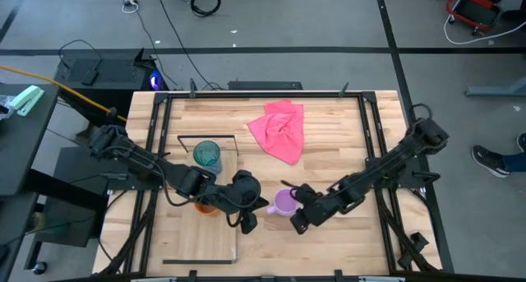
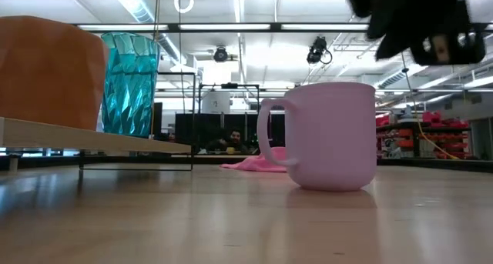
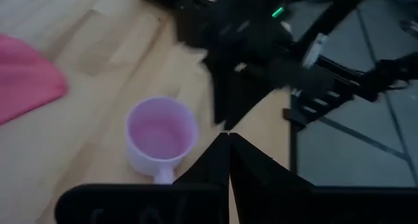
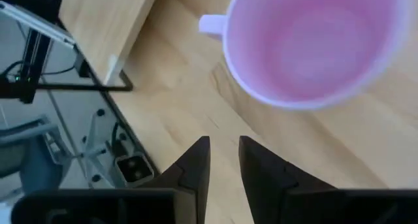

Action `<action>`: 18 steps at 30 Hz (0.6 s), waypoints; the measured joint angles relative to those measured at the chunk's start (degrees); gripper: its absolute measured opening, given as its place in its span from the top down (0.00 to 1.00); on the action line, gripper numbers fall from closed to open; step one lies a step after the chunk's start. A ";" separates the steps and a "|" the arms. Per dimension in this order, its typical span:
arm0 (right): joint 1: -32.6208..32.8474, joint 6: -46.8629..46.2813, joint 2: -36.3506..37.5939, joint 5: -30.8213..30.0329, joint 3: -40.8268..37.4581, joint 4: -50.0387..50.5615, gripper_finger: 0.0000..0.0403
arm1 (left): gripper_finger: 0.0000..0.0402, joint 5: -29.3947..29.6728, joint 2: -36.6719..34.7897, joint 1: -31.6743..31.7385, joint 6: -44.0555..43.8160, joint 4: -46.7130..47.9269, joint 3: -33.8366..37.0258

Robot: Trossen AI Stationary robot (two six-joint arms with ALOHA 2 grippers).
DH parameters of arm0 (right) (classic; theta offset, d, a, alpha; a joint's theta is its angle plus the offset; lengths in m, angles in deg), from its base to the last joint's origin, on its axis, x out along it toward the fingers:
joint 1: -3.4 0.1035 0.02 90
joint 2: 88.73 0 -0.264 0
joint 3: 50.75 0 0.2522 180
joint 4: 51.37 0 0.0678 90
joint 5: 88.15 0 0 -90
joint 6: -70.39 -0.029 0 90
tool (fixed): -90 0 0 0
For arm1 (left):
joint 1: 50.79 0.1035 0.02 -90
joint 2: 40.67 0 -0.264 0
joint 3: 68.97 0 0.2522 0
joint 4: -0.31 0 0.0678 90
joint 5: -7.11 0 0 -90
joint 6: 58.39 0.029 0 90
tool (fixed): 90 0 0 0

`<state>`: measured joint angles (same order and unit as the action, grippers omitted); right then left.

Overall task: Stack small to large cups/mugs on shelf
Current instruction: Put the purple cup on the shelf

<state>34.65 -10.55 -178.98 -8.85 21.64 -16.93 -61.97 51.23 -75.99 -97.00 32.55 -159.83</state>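
Lilac mug (image 1: 283,202) sits loose near the counter's middle; left hand (image 1: 249,224) clenched empty, right hand (image 1: 297,225) seemingly half-open, should straddle the rim squarely

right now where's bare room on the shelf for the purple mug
The shelf's near half, toward its wire-free end, is bare. The far end is crowded: the teal tumbler stands there with the orange mug beside it. The purple mug stands on the table between both grippers.
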 joint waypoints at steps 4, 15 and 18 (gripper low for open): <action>0.17 -0.09 5.73 -1.39 0.00 9.03 0.78 | 0.96 3.90 0.00 0.61 -4.50 2.13 0.00; -3.00 -1.18 12.57 -6.88 0.00 22.10 0.78 | 0.96 -0.46 3.08 6.27 -8.67 1.41 -0.09; -3.88 1.68 12.26 -6.87 0.02 23.56 0.78 | 0.94 -3.29 4.87 7.27 -10.26 0.19 -0.09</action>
<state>30.77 -8.87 -166.71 -15.72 21.67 6.63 -65.26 56.09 -68.72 -107.26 32.75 -159.91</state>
